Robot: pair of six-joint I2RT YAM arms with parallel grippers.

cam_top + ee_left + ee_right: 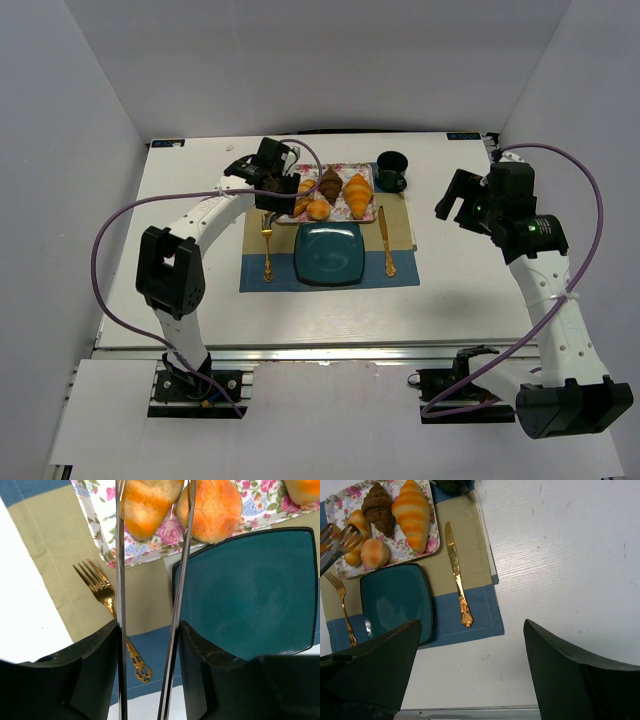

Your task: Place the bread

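— How far along?
— Barely begun, I'd judge: on the surface (200, 300), the tray (97, 515) is loaded and the plate (328, 255) bare.
— Claws?
— Right claw (470, 630) wide apart, holding nothing; left claw (149, 627) clamped on tongs (120, 570).
— What's to move?
— Roll (150, 502) lies between the tong arms, whether pinched I cannot tell; bun (215, 507) just beside it. Both remain to place.

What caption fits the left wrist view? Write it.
Tongs in the left gripper bracket the roll beside the round bun.

The left wrist view's top edge cuts off the roll (147, 505) and the tongs (120, 570).
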